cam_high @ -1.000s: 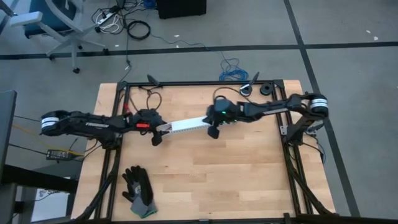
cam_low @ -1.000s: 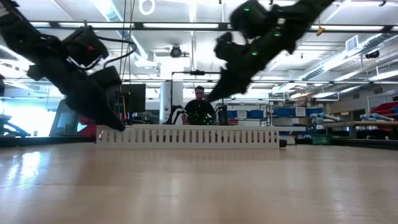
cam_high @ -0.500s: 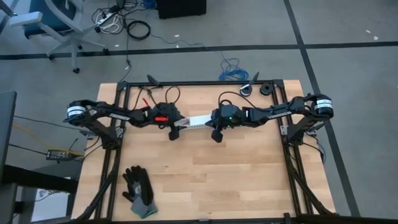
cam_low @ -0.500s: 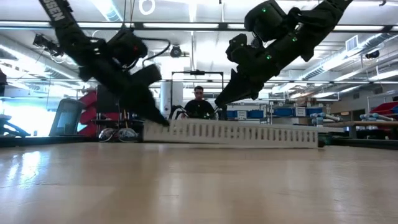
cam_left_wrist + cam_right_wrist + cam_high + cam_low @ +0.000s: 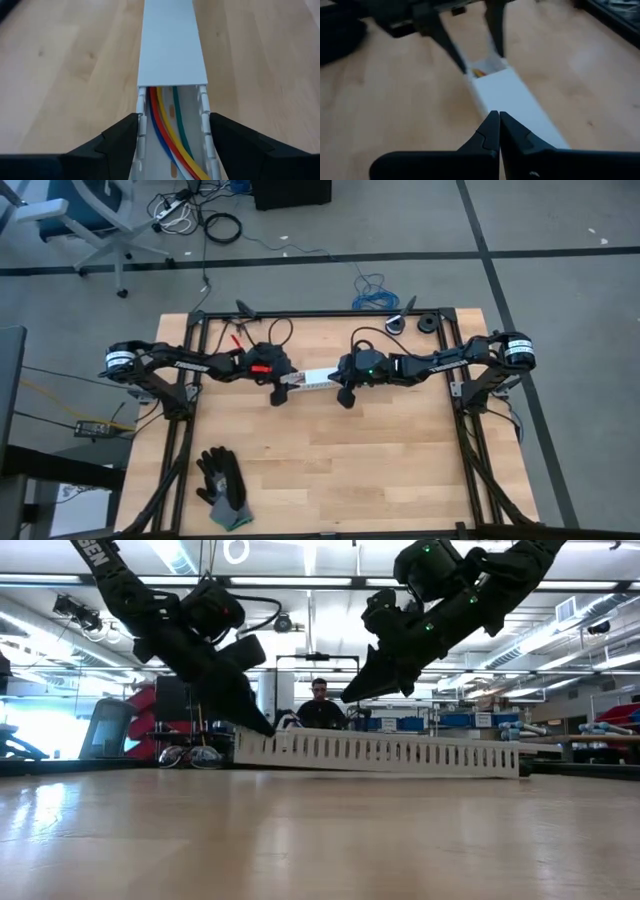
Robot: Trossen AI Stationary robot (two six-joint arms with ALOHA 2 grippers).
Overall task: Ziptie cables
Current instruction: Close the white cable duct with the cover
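Note:
A long white slotted duct [image 5: 400, 752] with a plain white cover [image 5: 170, 45] lies across the table's middle. Its open end shows the cables [image 5: 167, 135], red, yellow, blue, green and white wires running along inside it. My left gripper [image 5: 172, 117] is closed on that end. My right gripper [image 5: 498, 125] is shut and hangs over the cover. In the low view its tip [image 5: 348, 698] stands a little above the duct's top. The ziptie is out of view. My left gripper pinches the duct's left end between its two fingers, one finger [image 5: 125, 132] on each slotted side wall [image 5: 141, 117]. The fingers slant down from the table's left and lie along the duct. That end [image 5: 245, 740] is raised slightly, and the far end [image 5: 510, 768] rests on the table.
A black and grey glove [image 5: 224, 488] lies near the front left corner. Black rolls [image 5: 425, 323] sit at the far right corner, and a blue wire coil [image 5: 374, 292] lies on the floor beyond the far edge. A person [image 5: 320, 705] sits behind the table.
My left gripper has moved toward the table's right edge, still closed on the duct's end. The duct has slid to the right with it, under my right gripper, and its left end has tipped up a little off the table.

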